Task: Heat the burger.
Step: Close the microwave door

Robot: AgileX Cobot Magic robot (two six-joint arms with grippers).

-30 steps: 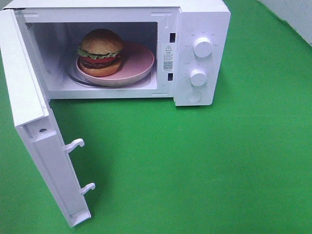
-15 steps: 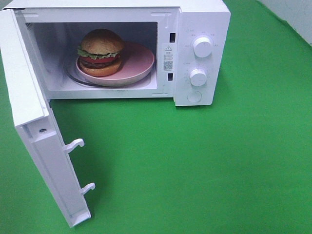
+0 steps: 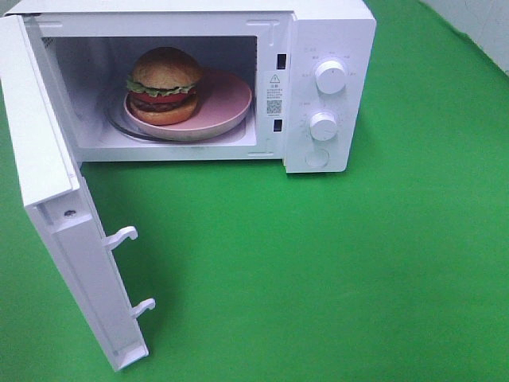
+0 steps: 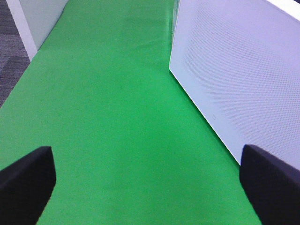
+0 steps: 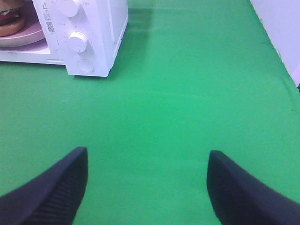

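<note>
The burger (image 3: 164, 85), with a golden bun, lettuce, tomato and a dark patty, sits on a pink plate (image 3: 227, 102) inside the white microwave (image 3: 330, 32). The microwave door (image 3: 60, 207) hangs wide open at the left. A slice of the burger (image 5: 9, 16) also shows at the edge of the right wrist view. Neither arm appears in the exterior high view. My left gripper (image 4: 147, 164) is open over green cloth beside the door's outer face (image 4: 234, 70). Open too, my right gripper (image 5: 147, 159) holds nothing and hovers well off from the control panel (image 5: 77, 42).
Green cloth (image 3: 334, 263) covers the table. Two white knobs (image 3: 330, 76) and a round button (image 3: 317, 157) are on the microwave's panel. Two latch hooks (image 3: 123, 235) stick out from the door's edge. A white strip of bare table borders the cloth beyond the left gripper.
</note>
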